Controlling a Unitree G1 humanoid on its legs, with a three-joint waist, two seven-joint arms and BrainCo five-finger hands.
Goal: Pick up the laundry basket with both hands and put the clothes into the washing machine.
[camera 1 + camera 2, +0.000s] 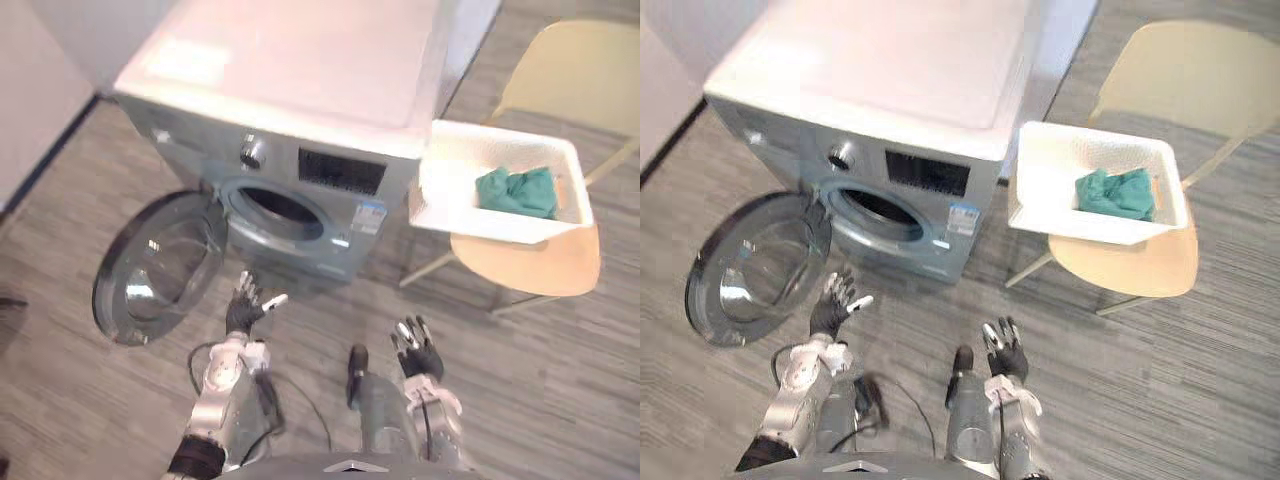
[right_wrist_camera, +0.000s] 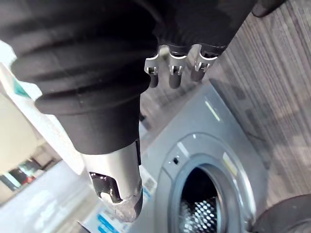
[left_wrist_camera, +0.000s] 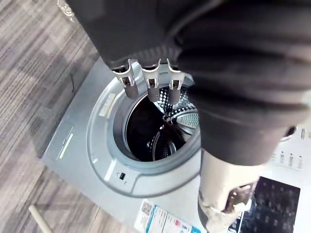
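Mostly foreshortened in the wrist views, the fingers (image 3: 151, 85) read clearer from above: the left hand (image 1: 243, 305) spreads them straight, empty, before the washing machine (image 1: 300, 130); the right hand (image 1: 418, 348) is spread open, empty too. Well apart, the laundry basket (image 1: 480, 225) with green clothes (image 1: 515, 192) hides part of a chair (image 1: 540, 265), whose back is cut off. The door (image 1: 150, 270) hangs open over grey plank floor (image 1: 560, 380)
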